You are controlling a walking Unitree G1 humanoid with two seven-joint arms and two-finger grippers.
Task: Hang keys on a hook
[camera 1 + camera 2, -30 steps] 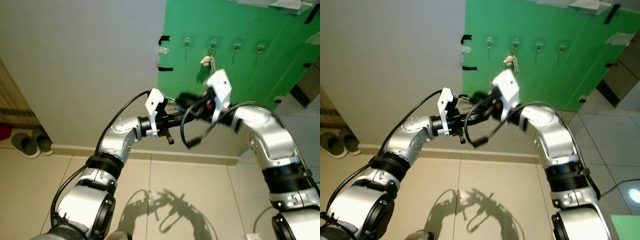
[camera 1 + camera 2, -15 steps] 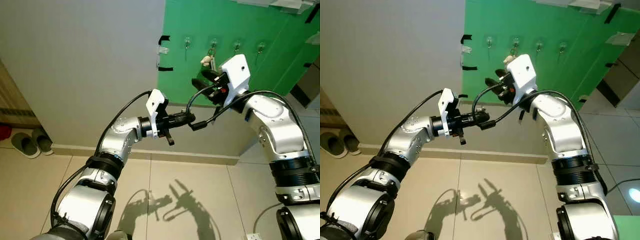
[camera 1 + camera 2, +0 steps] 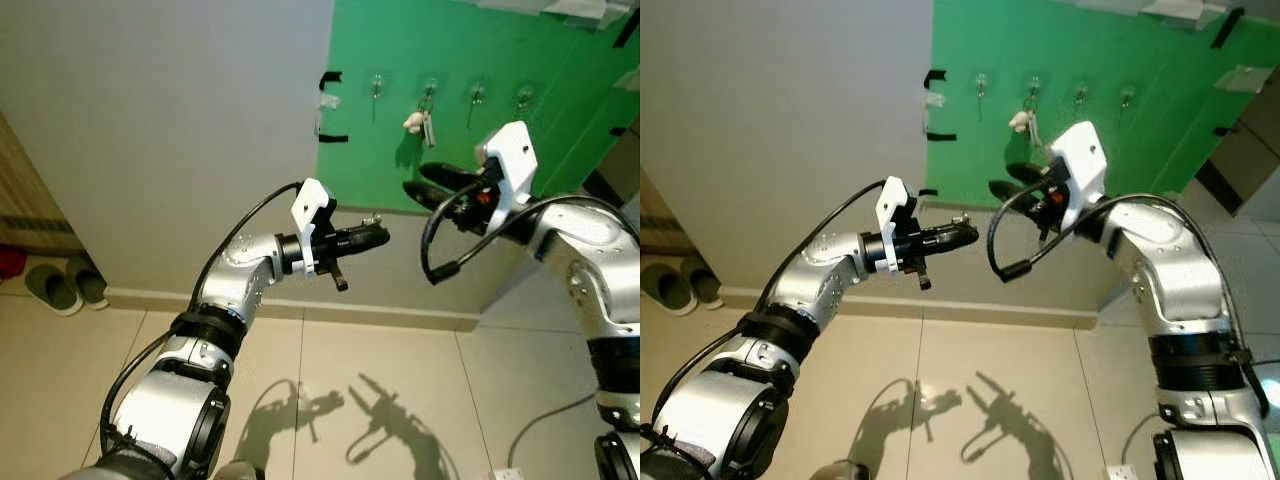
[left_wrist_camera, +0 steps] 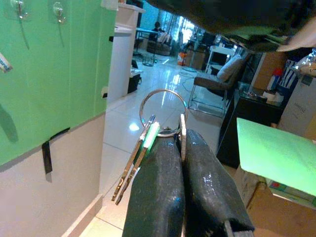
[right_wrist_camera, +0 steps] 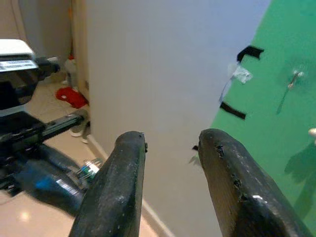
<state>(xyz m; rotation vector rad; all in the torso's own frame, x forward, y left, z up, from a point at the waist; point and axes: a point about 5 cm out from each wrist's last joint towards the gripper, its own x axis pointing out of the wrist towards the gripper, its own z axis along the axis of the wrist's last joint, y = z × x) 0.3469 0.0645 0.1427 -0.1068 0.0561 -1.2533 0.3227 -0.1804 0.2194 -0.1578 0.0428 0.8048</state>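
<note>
While the keys [image 4: 157,129] are pinched in the left gripper [image 3: 372,236] and the right gripper [image 5: 170,163] is spread empty, a free hook [image 3: 377,87] must be reached.

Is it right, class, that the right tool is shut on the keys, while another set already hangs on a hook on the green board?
Not quite. The left tool is shut on the keys, as the left wrist view shows; the right tool is open and empty. The rest stands: another set already hangs on a hook on the green board.
</note>
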